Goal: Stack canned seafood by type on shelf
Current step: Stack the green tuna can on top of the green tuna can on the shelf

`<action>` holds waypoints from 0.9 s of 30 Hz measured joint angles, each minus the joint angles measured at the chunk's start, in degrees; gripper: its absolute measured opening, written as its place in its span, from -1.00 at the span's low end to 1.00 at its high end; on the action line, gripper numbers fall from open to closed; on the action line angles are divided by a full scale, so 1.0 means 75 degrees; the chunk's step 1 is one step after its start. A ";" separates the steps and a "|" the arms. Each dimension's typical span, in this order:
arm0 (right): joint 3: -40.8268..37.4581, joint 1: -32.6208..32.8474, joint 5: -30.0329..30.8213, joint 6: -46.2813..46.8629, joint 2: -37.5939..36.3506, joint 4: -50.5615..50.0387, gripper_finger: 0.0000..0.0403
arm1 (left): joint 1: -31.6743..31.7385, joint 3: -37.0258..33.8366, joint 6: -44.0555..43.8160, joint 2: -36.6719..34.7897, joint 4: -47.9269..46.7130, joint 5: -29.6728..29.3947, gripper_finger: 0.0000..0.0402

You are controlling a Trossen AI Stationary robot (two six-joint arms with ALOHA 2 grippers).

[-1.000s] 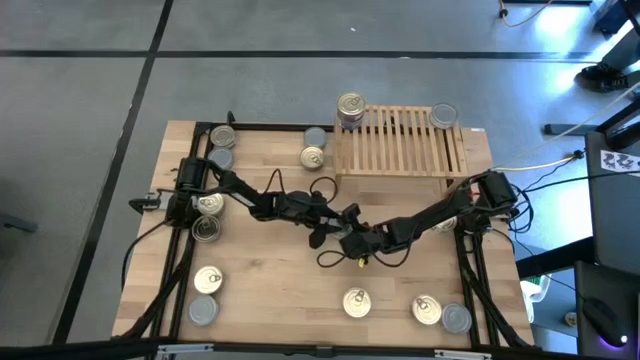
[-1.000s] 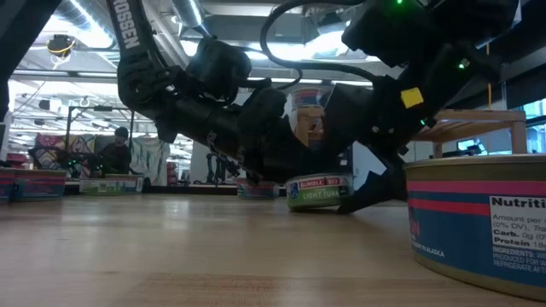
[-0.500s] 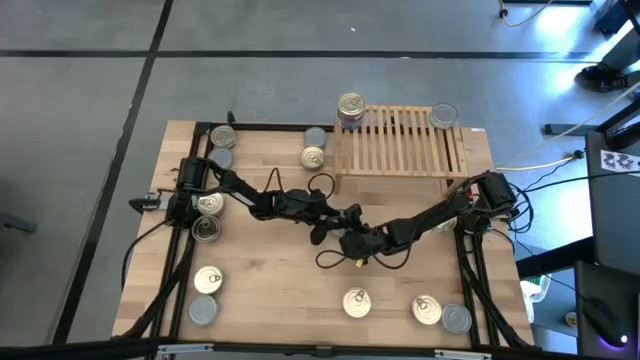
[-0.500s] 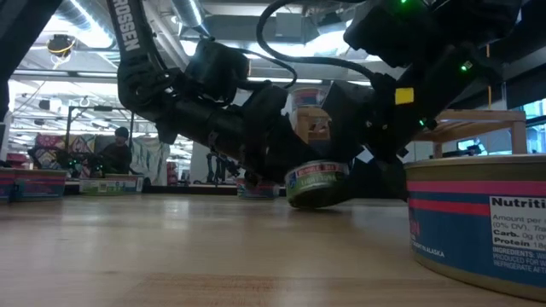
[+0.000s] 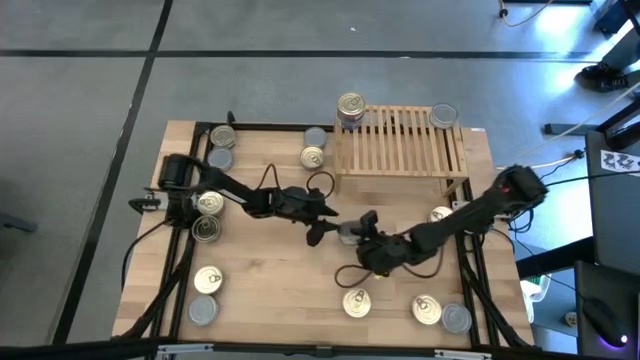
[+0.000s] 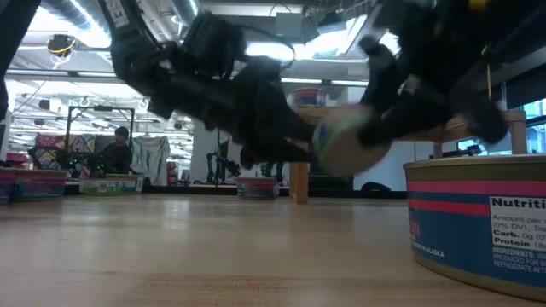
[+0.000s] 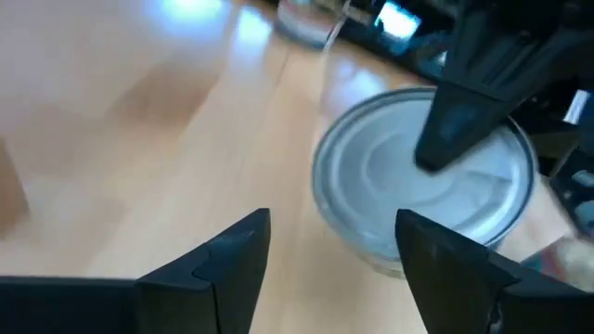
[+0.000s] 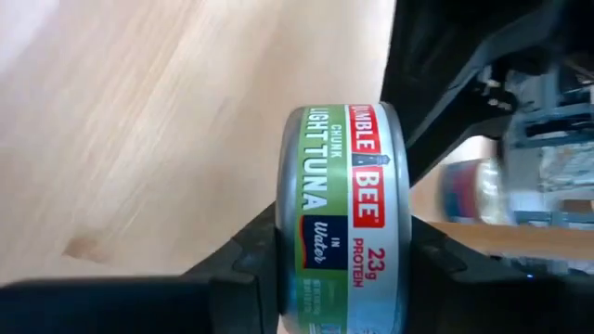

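Observation:
My right gripper [image 5: 356, 236] is shut on a tuna can [image 8: 343, 213] with a green label and a plain silver top [image 7: 422, 186], held in the air over the middle of the table [image 6: 345, 145]. My left gripper [image 5: 318, 224] stands open just left of it, fingers [image 7: 232, 260] apart and facing the can's top. The slatted shelf [image 5: 400, 142] at the far edge carries a gold-topped stack [image 5: 350, 107] on its left end and a silver-topped can [image 5: 443, 116] on its right end. My right gripper pinches the can across its two flat faces, one finger [image 7: 459, 121] lying over the silver top and the other on the bottom face. The fingers come from the table's right. The can is lifted clear and tipped on edge, its label wall [image 8: 339, 167] facing the wrist.
Loose cans stand on the table: several along the left side [image 5: 208, 203], two by the shelf's left end [image 5: 313, 157], several near the front edge [image 5: 356, 302], one under the right arm [image 5: 440, 214]. A large can [image 6: 478, 222] stands close to the low camera.
My right gripper has shut on the tuna can, tipped it off its base and lifted it clear of the table, turning it on edge. The right arm has risen, still reaching to the table's middle.

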 joint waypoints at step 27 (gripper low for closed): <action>0.1036 -0.2279 0.3795 -0.0996 -0.5352 -0.1940 -0.31 | -0.0997 -0.0015 0.0348 -0.0315 -0.2978 -0.1918 0.14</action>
